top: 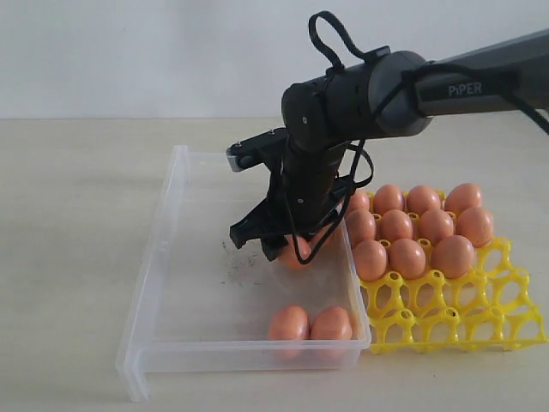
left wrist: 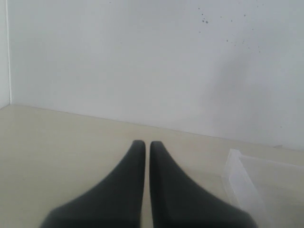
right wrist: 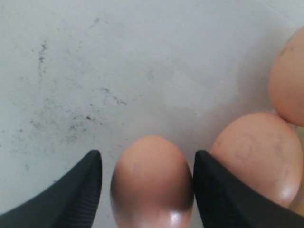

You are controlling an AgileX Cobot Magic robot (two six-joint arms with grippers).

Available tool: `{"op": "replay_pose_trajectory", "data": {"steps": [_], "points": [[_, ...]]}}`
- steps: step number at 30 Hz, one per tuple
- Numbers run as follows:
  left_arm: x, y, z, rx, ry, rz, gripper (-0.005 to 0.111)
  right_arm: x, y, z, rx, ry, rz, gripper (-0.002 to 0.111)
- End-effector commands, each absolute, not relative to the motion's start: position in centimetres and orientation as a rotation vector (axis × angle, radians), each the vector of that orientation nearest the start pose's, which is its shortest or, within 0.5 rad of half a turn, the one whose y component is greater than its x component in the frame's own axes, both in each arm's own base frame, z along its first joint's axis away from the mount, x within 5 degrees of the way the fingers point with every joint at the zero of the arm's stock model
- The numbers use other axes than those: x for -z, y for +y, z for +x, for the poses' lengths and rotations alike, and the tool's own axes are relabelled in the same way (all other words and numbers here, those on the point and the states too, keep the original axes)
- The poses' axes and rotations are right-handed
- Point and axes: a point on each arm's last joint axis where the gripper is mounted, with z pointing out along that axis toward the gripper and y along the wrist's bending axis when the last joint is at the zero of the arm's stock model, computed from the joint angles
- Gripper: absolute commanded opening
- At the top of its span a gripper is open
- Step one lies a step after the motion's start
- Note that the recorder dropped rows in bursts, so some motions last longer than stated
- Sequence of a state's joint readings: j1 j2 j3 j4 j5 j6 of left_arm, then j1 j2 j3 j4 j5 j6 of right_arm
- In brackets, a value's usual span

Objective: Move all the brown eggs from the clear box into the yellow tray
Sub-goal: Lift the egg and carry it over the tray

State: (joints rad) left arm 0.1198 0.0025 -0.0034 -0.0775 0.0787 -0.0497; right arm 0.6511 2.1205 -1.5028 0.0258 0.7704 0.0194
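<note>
My right gripper (top: 290, 243) (right wrist: 146, 160) is down inside the clear box (top: 154, 249), open. Its two black fingers straddle one brown egg (right wrist: 152, 183) (top: 298, 253) on the box floor. One finger touches that egg and a narrow gap shows at the other. Two more eggs (right wrist: 259, 154) (right wrist: 289, 80) lie just beside the touching finger. Another pair of eggs (top: 289, 324) (top: 331, 324) rests at the box's front wall. The yellow tray (top: 446, 319) stands right of the box, with several eggs (top: 407, 256) in its far cups. My left gripper (left wrist: 143, 144) is shut and holds nothing, above bare table.
Dark smudges (right wrist: 71, 121) mark the box floor ahead of the right fingers. A corner of the clear box (left wrist: 247, 183) shows in the left wrist view. The tray's front rows of cups (top: 429, 330) hold no eggs. A pale wall stands behind the table.
</note>
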Motion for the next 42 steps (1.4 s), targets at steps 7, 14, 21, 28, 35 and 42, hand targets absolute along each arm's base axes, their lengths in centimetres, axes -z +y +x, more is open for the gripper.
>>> {"op": "replay_pose_trajectory", "data": {"steps": [7,14,21,28,35,42], "points": [[-20.6,0.6,5.6,0.026,1.549,-0.199,0.004,-13.3,26.5,34.7,-0.151,2.758,-0.871,0.052],[-20.6,0.6,5.6,0.026,1.546,-0.199,0.004,-13.2,26.7,34.8,-0.157,2.738,-0.880,0.021],[-20.6,0.6,5.6,0.026,1.546,-0.199,0.004,-14.4,26.8,35.3,-0.160,2.676,-0.904,0.000],[-20.6,0.6,5.6,0.026,1.546,-0.199,0.004,-17.8,26.7,35.1,-0.230,2.552,-0.810,0.000],[-20.6,0.6,5.6,0.026,1.546,-0.199,0.004,-20.9,25.0,33.0,-0.354,2.332,-0.652,0.000],[-20.6,0.6,5.6,0.026,1.546,-0.199,0.004,-23.6,22.0,29.1,-0.406,2.117,-0.626,0.000]]}}
